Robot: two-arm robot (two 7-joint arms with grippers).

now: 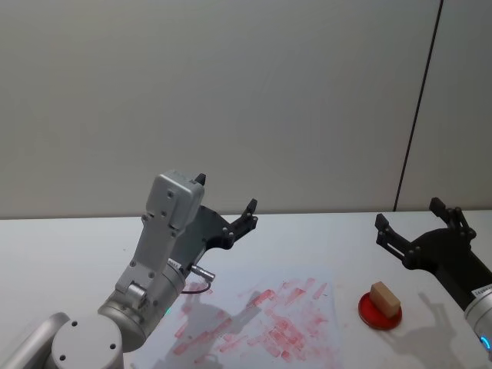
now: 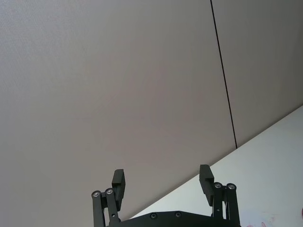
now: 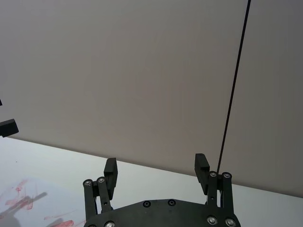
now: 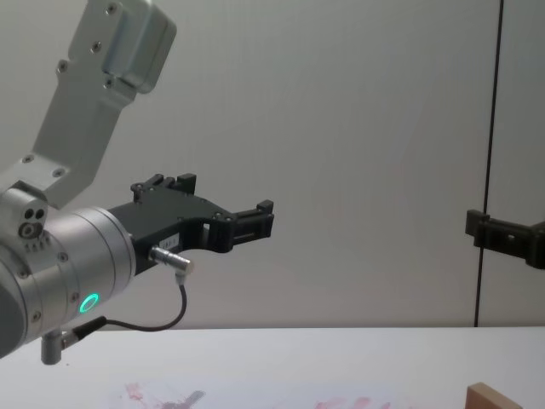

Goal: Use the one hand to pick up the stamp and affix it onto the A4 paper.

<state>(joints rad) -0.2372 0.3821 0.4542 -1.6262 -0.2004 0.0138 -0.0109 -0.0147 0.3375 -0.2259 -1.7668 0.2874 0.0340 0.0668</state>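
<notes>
The stamp [image 1: 383, 297], a small tan wooden block, rests on a round red ink pad [image 1: 369, 315] at the right of the table; its top corner also shows in the chest view [image 4: 494, 398]. My right gripper [image 1: 415, 218] hovers open above and just behind it, holding nothing; its two fingers stand wide apart in the right wrist view [image 3: 156, 164]. The A4 paper [image 1: 265, 323], marked with pinkish-red blotches, lies flat to the left of the pad. My left gripper [image 1: 227, 194] is held open in the air above the paper's far left corner.
The large left arm [image 4: 60, 264] with a green glowing ring and a cable fills the near left. A plain grey wall [image 1: 246, 100] stands right behind the white table [image 1: 69, 238]. The red pad sits close to the paper's right edge.
</notes>
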